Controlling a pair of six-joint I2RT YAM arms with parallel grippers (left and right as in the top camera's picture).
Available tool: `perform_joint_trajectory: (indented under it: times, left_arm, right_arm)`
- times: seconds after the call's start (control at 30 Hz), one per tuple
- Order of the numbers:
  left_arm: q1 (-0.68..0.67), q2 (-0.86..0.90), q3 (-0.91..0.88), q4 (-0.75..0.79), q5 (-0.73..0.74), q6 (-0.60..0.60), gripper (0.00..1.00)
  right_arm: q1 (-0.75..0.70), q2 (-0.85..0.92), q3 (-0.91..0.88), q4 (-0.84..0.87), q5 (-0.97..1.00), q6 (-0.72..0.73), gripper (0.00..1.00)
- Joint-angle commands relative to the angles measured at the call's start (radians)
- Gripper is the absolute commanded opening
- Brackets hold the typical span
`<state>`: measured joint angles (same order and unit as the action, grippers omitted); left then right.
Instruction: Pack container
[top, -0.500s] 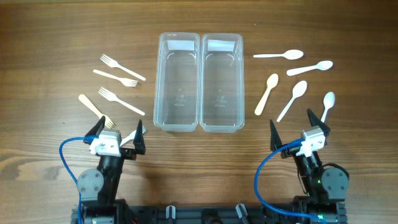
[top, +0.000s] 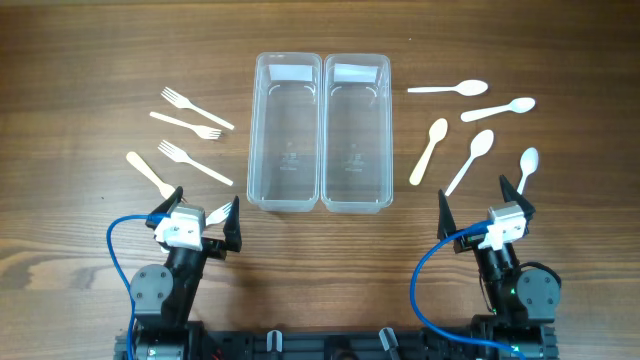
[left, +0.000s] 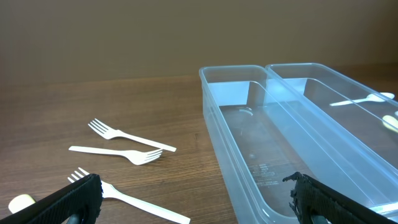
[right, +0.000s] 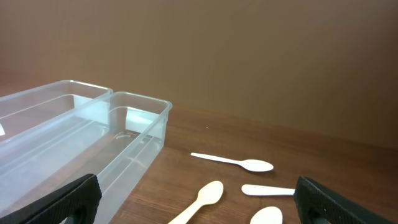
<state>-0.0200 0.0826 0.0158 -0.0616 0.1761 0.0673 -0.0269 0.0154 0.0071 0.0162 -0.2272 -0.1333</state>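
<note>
Two clear plastic containers stand side by side at the table's middle, the left container (top: 286, 135) and the right container (top: 356, 135), both empty. Several white forks (top: 195, 160) lie to their left and several white spoons (top: 470, 160) to their right. My left gripper (top: 205, 215) is open and empty, near the left container's front left corner, with a fork (left: 134, 202) between its fingers in the left wrist view. My right gripper (top: 475, 210) is open and empty, just in front of the spoons (right: 211, 196).
The wooden table (top: 100, 60) carries nothing else. Blue cables loop beside each arm base at the front edge (top: 115, 260). The left container (left: 261, 155) fills the right of the left wrist view.
My left gripper has shifted a little to the right and turned toward the containers. The right arm has barely moved.
</note>
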Motion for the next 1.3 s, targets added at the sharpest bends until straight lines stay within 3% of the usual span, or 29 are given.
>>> perform_joint_trajectory:
  times: [0.0, 0.8, 0.87, 1.07, 1.2, 1.27]
  left_arm:
    - [-0.005, 0.001, -0.01, 0.003, -0.003, 0.015, 1.0]
    - [-0.005, 0.001, -0.01, 0.003, -0.003, 0.015, 1.0]
    - [-0.005, 0.001, -0.01, 0.003, -0.003, 0.015, 1.0]
    - [-0.005, 0.002, -0.01, 0.003, -0.003, 0.015, 1.0]
    - [-0.005, 0.003, -0.01, 0.003, -0.003, 0.015, 1.0]
    - [-0.005, 0.003, -0.01, 0.003, -0.003, 0.015, 1.0]
  right_arm:
    - [0.008, -0.008, -0.002, 0.002, 0.021, -0.006, 1.0]
    - [0.008, -0.008, -0.002, 0.002, 0.021, -0.006, 1.0]
    - [0.008, -0.008, -0.002, 0.026, 0.027, -0.055, 1.0]
    - [0.008, -0.006, -0.002, 0.017, -0.2, 0.007, 1.0]
    - [0.008, -0.006, -0.002, 0.047, -0.132, -0.162, 1.0]
    - [0.008, -0.006, -0.002, 0.102, -0.115, -0.136, 1.0]
